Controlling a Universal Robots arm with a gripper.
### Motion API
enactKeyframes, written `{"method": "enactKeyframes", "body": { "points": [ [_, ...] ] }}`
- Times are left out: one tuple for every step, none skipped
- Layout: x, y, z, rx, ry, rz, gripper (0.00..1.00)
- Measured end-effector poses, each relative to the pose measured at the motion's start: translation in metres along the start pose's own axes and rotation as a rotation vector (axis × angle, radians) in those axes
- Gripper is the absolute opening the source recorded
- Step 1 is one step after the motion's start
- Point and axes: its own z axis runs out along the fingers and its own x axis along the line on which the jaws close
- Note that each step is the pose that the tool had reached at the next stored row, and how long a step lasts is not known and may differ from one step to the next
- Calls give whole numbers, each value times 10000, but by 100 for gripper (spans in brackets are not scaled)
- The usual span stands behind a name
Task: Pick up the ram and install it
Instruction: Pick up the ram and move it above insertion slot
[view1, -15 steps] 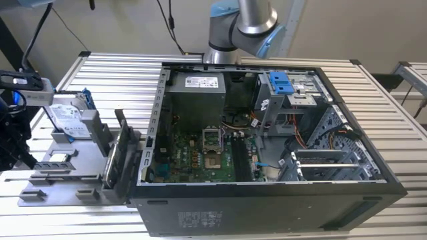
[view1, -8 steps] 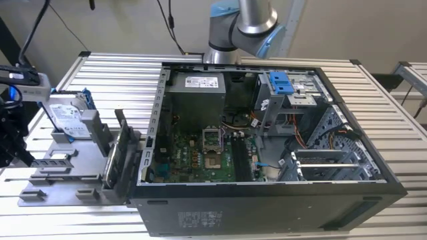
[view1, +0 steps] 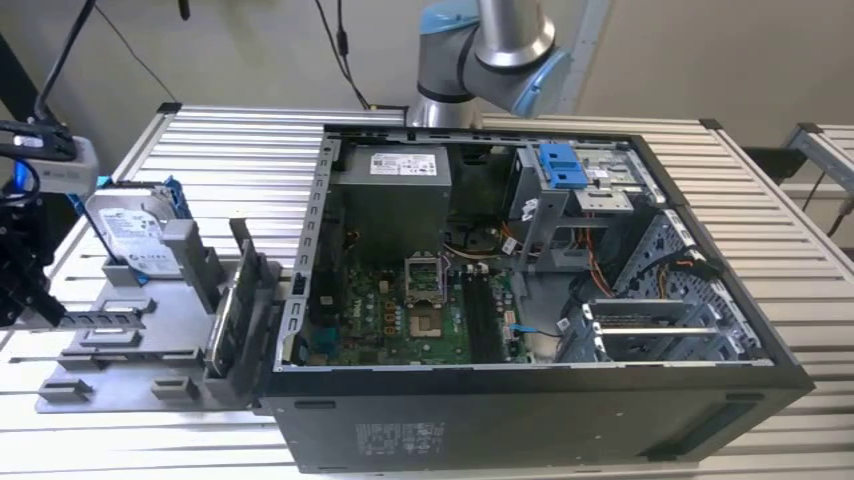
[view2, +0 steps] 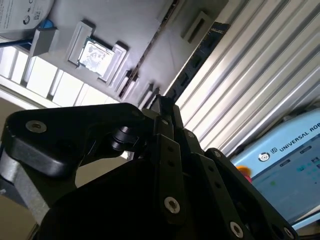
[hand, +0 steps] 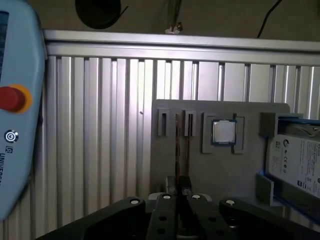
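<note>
The ram (view1: 107, 318) is a thin dark stick held on edge over the grey holder plate (view1: 160, 350) at the exterior view's left. My gripper (view1: 44, 314) is shut on it. In the first wrist view the ram (hand: 182, 150) runs edge-on away from the gripper (hand: 182, 194). In the second wrist view the ram (view2: 197, 62) reaches out past the gripper (view2: 162, 102). Whether it still touches the holder I cannot tell. The open computer case (view1: 747, 330) lies to the exterior view's right, with dark memory slots (view1: 478, 305) on its green motherboard.
A silver hard drive (view1: 134, 235) in a blue bracket and a green board (view1: 224, 325) on edge stand on the holder. A processor chip (hand: 223, 131) lies in a pocket beside the hard drive (hand: 295, 160). A teach pendant (hand: 15, 125) lies on the ribbed table (hand: 100, 125).
</note>
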Motion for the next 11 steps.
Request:
{"method": "enactKeyframes", "body": {
  "points": [
    [-11, 0, -5, 0, 0, -1, 14],
    [-23, 0, -11, 0, -1, -1, 14],
    [-35, -1, -18, 0, -1, -2, 14],
    [-50, 0, -23, 0, 0, 0, 14],
    [-69, 0, -28, 0, 0, 0, 14],
    [-85, -1, -33, 2, -2, 0, 14],
    [-98, -1, -39, 0, 0, -1, 14],
    [-112, -1, -44, 1, -1, 0, 14],
    [-126, -1, -50, 1, -1, -1, 14],
    [-136, -1, -58, 1, 0, 0, 14],
    [-140, -1, -69, -2, 1, 0, 14]
  ]
}}
